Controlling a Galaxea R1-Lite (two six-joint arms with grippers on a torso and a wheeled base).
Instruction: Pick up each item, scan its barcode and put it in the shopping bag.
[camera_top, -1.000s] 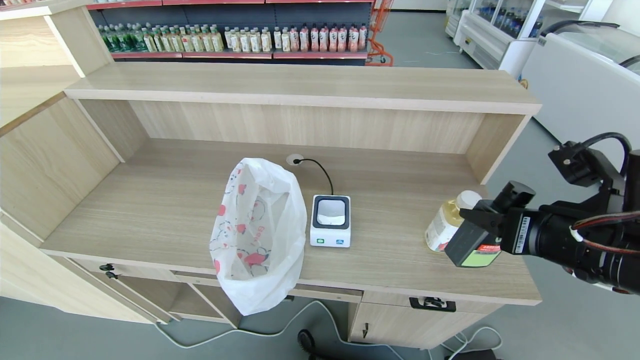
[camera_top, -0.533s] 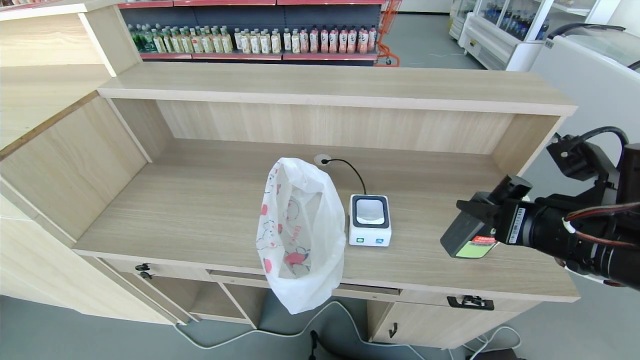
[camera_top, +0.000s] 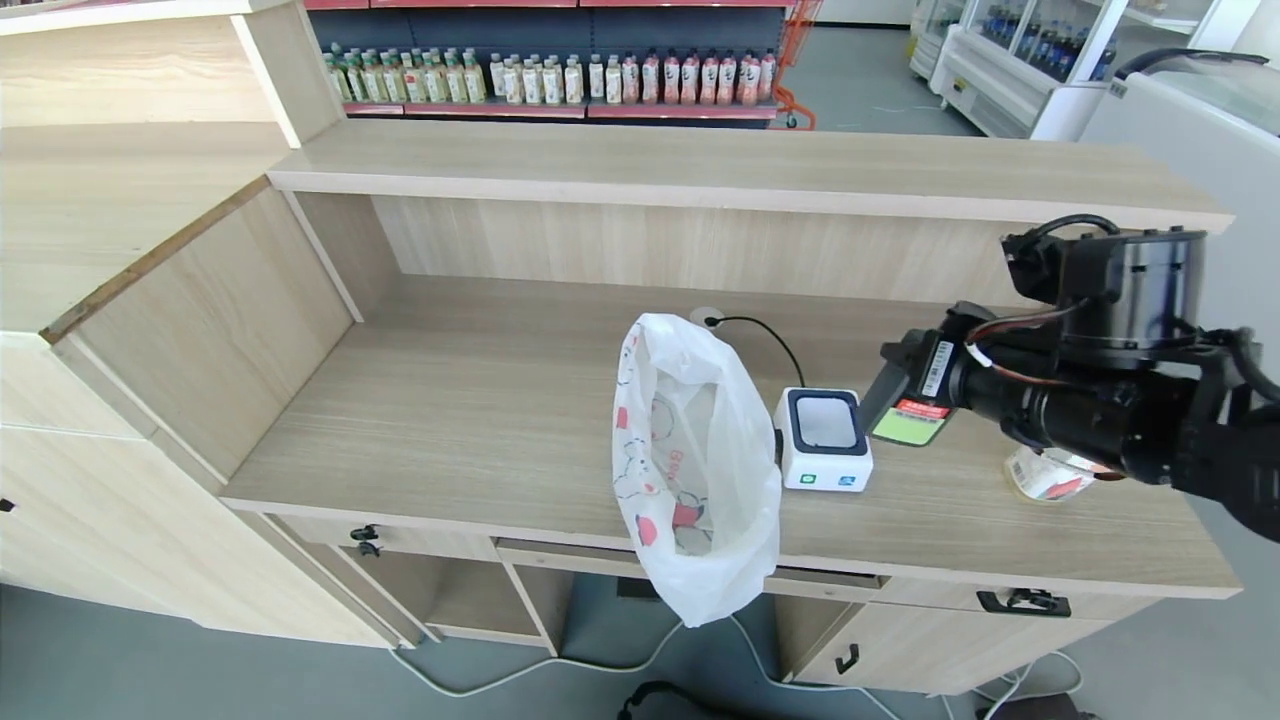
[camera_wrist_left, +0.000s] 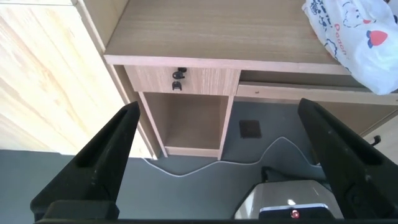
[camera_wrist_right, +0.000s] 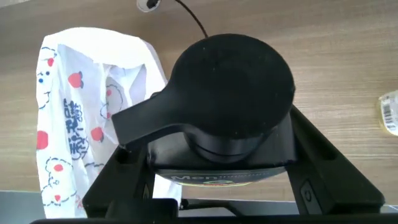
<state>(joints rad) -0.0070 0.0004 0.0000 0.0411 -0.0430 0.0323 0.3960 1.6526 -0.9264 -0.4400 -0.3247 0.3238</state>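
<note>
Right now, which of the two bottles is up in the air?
The black bottle with the green label. The right end effector holds it up next to the scanner, while the white-labelled bottle sits on the counter.

The bag, centre of the head view, carries red hearts, blue cartoon faces and short red lettering slanting across its side. In the right wrist view a line of blue characters also runs down it. The black item, right of centre, bears a label with a red band over a green field, its print too small to read. Pale lettering curves along its rim in the right wrist view, partly hidden. The scanner has two small square signs on its front, one green, one blue. The bottle, far right, has a white label with red print and a barcode. The shelf bottles, top of frame, have labels too small to read.
</note>
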